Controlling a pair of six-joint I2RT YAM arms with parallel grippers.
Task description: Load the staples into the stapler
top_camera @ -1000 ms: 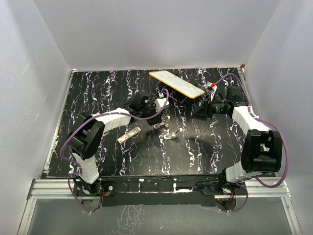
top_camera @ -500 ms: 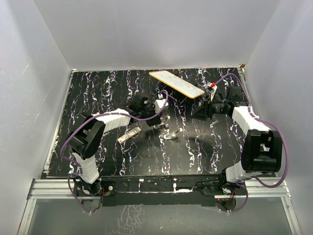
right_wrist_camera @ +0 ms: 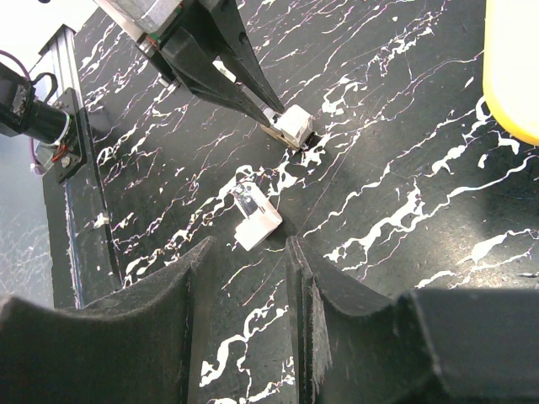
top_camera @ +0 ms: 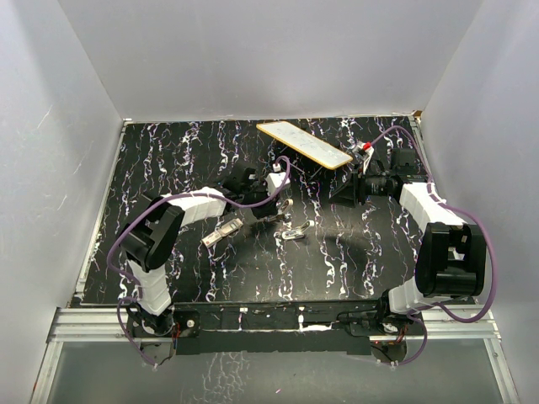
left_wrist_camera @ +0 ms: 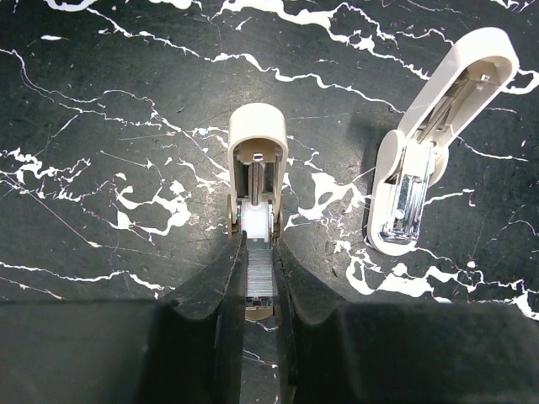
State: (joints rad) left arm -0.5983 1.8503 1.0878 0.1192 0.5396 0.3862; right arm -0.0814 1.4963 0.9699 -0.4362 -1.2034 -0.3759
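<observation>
The white and black left arm and right arm each carry a thin purple cable. The left hand and right hand each have two black pointed fingers.

Saw the stapler lying flat on the black surface, small and whitish, opened up, its inside slot showing. Saw a grey strip of staples at its near end, pinched between the fingers of the left tool. Saw a second stapler just beside it, tilted, arms spread, shiny metal inside.
</observation>
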